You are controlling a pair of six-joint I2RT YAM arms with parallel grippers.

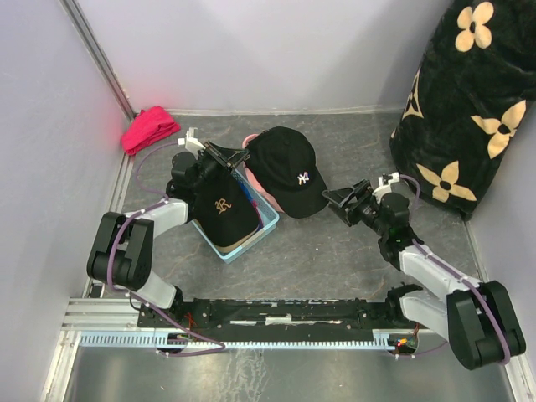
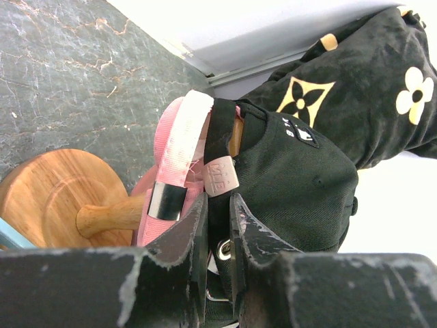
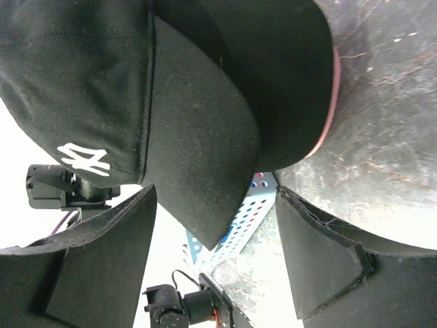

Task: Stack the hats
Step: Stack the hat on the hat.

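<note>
A black hat with a white logo [image 1: 289, 172] rests tilted over a pink hat [image 1: 270, 201] in mid-table. My left gripper [image 1: 226, 156] is shut on this black hat's rear strap [image 2: 220, 147], beside the pink hat's strap [image 2: 179, 147]. A second black hat with a gold logo [image 1: 222, 209] lies on other hats in a light-blue basket [image 1: 255, 237]. My right gripper [image 1: 339, 201] stands open just right of the logo hat's brim. In the right wrist view the brim tip [image 3: 205, 164] hangs between the spread fingers [image 3: 314, 260], touching neither.
A red-pink cloth bundle [image 1: 149, 128] lies in the back left corner. A black blanket with cream flowers [image 1: 469, 109] fills the back right. A round wooden stand [image 2: 61, 198] sits under the pink hat. Grey walls close in the left side and the back.
</note>
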